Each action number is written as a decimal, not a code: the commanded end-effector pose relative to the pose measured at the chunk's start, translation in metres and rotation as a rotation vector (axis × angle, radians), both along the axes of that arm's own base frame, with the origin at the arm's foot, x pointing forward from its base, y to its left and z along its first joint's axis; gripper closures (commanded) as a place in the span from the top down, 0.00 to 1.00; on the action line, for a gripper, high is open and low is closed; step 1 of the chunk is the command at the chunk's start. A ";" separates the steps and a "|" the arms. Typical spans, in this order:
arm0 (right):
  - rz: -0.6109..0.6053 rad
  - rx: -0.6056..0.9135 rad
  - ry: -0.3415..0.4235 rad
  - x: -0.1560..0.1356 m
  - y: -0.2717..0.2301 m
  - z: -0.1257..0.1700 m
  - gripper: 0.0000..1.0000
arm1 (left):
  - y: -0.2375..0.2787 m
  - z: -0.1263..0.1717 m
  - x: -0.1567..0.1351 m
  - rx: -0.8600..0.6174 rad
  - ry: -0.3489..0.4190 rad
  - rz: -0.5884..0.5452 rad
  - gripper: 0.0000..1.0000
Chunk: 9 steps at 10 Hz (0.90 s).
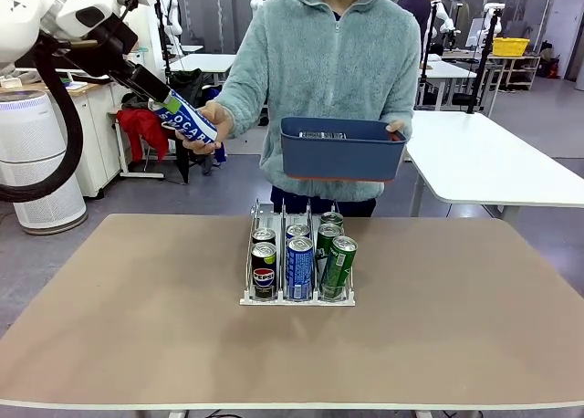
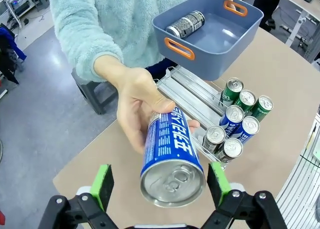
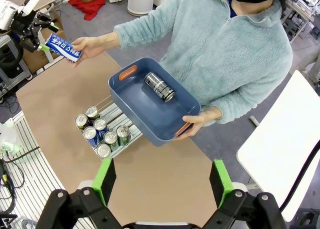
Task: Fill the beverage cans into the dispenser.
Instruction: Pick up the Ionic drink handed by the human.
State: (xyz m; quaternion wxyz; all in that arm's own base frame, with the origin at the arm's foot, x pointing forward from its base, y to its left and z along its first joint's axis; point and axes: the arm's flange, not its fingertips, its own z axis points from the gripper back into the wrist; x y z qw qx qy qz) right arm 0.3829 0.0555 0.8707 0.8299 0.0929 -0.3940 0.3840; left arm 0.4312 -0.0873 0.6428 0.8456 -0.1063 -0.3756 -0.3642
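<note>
A person's hand (image 2: 135,101) holds a blue Pocari Sweat can (image 2: 172,156) out, silver top toward my left wrist camera. My left gripper (image 2: 160,184) is open, its green pads (image 2: 102,185) flanking the can with a gap on each side. From the front, that can (image 1: 187,119) hangs high at the left, off the table's far edge. The dispenser (image 1: 248,254) at mid-table holds several cans in black (image 1: 264,274), blue (image 1: 299,270) and green (image 1: 338,267). My right gripper (image 3: 162,181) hangs open and empty high above the table.
The person's other hand holds a blue bin (image 1: 342,153) above the dispenser's far end, with one black can (image 3: 159,86) lying in it. The brown table (image 1: 109,327) is bare around the rack. White tables (image 1: 493,162) and an air purifier (image 1: 36,153) stand beyond.
</note>
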 end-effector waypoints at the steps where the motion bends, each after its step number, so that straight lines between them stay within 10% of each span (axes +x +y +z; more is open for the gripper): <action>1: 0.013 -0.006 0.000 -0.001 0.001 0.000 1.00 | 0.002 -0.014 0.009 -0.033 -0.025 -0.045 1.00; 9: 0.013 -0.006 0.000 -0.001 0.001 0.000 1.00 | -0.005 -0.020 0.017 -0.014 0.003 -0.031 1.00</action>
